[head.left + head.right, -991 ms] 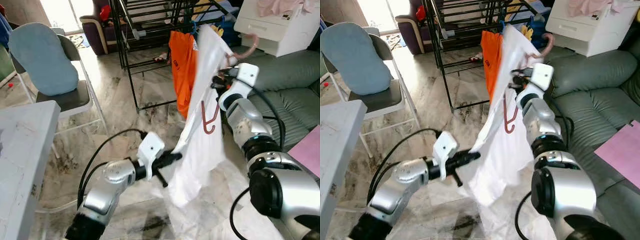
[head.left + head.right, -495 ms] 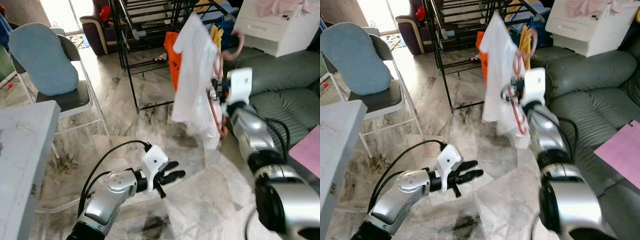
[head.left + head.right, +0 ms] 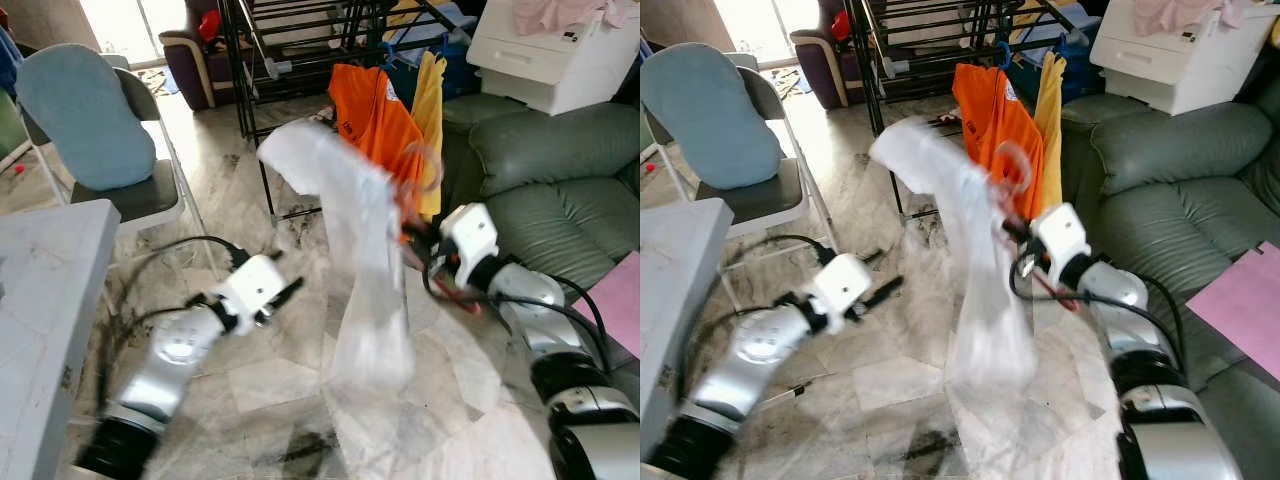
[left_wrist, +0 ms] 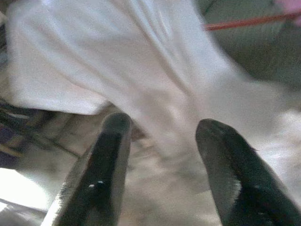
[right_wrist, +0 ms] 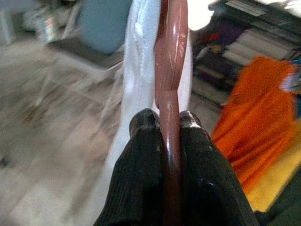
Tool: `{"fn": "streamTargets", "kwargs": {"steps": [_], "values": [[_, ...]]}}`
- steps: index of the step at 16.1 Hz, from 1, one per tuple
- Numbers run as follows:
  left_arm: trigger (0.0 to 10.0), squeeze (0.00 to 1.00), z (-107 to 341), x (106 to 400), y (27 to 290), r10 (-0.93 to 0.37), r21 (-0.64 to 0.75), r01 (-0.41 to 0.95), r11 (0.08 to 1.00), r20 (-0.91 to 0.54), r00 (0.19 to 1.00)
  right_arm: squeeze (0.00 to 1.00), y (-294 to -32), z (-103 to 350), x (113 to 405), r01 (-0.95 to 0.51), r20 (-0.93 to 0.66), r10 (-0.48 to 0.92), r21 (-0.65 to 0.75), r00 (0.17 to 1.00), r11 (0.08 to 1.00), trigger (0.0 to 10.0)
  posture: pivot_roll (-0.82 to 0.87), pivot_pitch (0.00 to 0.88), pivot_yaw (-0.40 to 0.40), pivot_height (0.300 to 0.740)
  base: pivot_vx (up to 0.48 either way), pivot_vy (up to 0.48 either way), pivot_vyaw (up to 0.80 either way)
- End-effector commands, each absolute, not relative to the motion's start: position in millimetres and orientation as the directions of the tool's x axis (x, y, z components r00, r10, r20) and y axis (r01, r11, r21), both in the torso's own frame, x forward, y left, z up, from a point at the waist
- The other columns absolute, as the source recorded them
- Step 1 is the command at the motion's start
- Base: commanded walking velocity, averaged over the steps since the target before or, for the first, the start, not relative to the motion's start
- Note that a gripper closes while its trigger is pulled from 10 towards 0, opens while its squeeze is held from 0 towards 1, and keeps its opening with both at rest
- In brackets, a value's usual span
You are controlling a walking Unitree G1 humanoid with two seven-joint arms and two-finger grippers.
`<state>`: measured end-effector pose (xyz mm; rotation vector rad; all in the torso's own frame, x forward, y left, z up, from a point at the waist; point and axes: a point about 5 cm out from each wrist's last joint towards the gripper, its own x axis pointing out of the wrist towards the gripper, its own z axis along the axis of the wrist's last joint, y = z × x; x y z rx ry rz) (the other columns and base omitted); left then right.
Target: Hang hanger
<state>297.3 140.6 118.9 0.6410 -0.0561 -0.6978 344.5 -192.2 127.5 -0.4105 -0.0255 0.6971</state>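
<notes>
A white shirt, blurred by motion, hangs on a reddish-pink hanger in the middle of the floor. My right gripper is shut on the hanger's shaft, with the fingers pressed on either side of it. The hanger's hook is a blur in front of the orange shirt. A black drying rack stands behind, with the orange shirt and a yellow garment on it. My left gripper is open to the left of the white shirt, fingers apart and holding nothing.
A folding chair with a blue cushion stands at the left, and a grey table is near left. A green sofa lies at the right with a pink sheet on it. A white cabinet sits behind.
The left gripper let go of the shirt's hem, opened and drew back to the left. The right arm swung down and back with the hanger, and the shirt swept to the left.
</notes>
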Motion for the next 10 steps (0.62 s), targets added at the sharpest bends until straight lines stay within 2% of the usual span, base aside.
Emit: {"fn": "streamTargets", "kwargs": {"steps": [1,4,8,9,10], "values": [[10.0,1.00,120,298,142,-0.624,0.634,0.564,0.528,-0.161,0.765,0.00,-187,128,340,-0.677,-0.150,0.686,-0.404,0.712,0.615,10.0,-0.07,0.000,0.024,0.740,0.000,0.000,0.00],[10.0,1.00,114,297,144,-0.644,0.687,0.554,0.470,-0.162,0.747,0.00,-192,116,329,-0.778,-0.287,0.743,-0.412,0.604,0.474,10.0,-0.08,0.000,0.030,0.740,0.000,0.000,0.00],[10.0,1.00,108,295,137,-0.687,0.696,0.588,0.412,-0.186,0.702,0.00,-193,112,324,-0.829,-0.373,0.764,-0.422,0.527,0.367,10.0,-0.08,0.000,0.032,0.740,0.000,0.000,0.00],[10.0,0.61,103,294,136,-0.696,0.700,0.598,0.390,-0.201,0.689,0.00,-191,112,323,-0.841,-0.383,0.772,-0.419,0.507,0.344,10.0,-0.08,0.000,0.035,0.740,0.000,0.000,0.00],[10.0,0.00,100,293,137,-0.698,0.701,0.603,0.381,-0.210,0.684,0.00,-190,112,322,-0.848,-0.390,0.779,-0.420,0.491,0.325,10.0,-0.08,0.000,0.039,0.740,0.000,0.000,0.00]]}}
